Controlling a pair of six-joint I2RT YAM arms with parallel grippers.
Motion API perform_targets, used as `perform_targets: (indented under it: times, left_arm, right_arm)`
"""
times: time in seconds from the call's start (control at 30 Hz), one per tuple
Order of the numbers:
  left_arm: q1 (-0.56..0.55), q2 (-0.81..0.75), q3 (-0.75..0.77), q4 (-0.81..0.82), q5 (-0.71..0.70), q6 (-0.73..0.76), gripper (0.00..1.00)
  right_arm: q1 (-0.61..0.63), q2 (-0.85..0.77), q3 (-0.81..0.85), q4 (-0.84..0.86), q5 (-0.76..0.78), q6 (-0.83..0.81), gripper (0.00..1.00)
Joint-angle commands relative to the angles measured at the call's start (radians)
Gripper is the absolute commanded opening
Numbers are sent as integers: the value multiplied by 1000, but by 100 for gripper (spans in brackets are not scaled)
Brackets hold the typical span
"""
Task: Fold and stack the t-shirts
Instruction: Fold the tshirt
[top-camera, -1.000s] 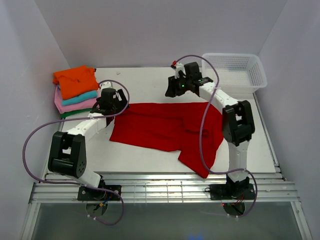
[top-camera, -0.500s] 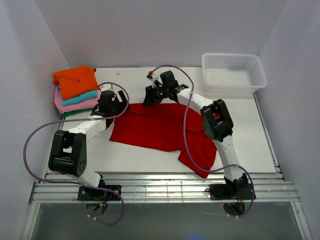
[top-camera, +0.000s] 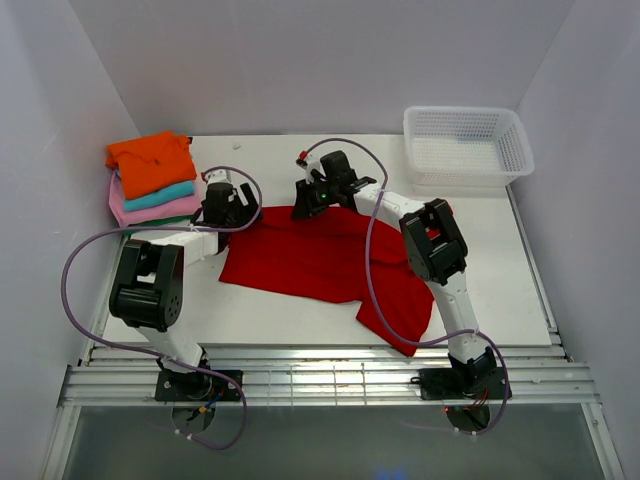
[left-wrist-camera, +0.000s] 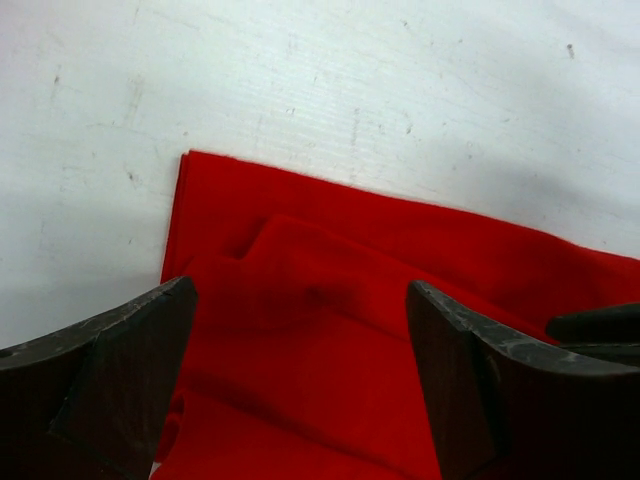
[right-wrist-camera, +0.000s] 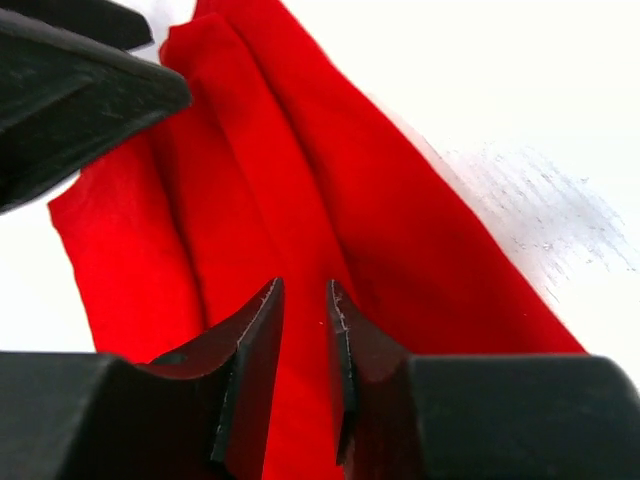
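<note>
Lately the right arm (top-camera: 400, 205) has swung from the basket (top-camera: 515, 150) to the far edge of the red t-shirt (top-camera: 320, 255). This shirt lies half folded mid-table, with the folded tees (top-camera: 152, 180) stacked far left. The wrist views show the jaws: left gripper (left-wrist-camera: 300, 288) wide over a corner, right gripper (right-wrist-camera: 303, 290) nearly closed, perhaps pinching cloth.

A white table (top-camera: 300, 318) sits boxed in by plain, pale grey-lilac walls: a back wall (top-camera: 320, 60), a left wall (top-camera: 45, 130) and a right wall (top-camera: 600, 200). All three are bare and evenly lit, with soft shadows. Up close the tabletop shows faint scuffs and dark specks. A white mesh basket (top-camera: 470, 172) stands at its far right corner. Ribbed aluminium rails (top-camera: 330, 380) run along the near edge, and below them lies a dull grey-green surface (top-camera: 330, 440).
</note>
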Motion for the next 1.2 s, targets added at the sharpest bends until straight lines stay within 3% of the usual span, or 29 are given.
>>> perform_targets:
  times: [0.0, 0.4, 0.7, 0.9, 1.03, 1.07, 1.17]
  left_arm:
    - [3, -10, 50, 59, 11, 10, 96]
    - [4, 95, 129, 64, 28, 21, 95]
    - [3, 130, 126, 64, 31, 12, 93]
    - [4, 67, 91, 78, 22, 2, 89]
    - [4, 66, 96, 76, 32, 10, 75]
    - [4, 67, 96, 76, 35, 9, 64]
    - [4, 73, 96, 66, 38, 1, 45]
  right_arm:
    - [6, -31, -7, 31, 36, -13, 29]
    - [6, 0, 13, 19, 141, -18, 15]
    - [6, 55, 64, -44, 202, -19, 13]
    - [6, 95, 107, -121, 257, -8, 11]
    - [6, 112, 121, -147, 268, 5, 11]
    - [6, 112, 118, -148, 271, 8, 11]
    - [6, 110, 108, -151, 276, 15, 11]
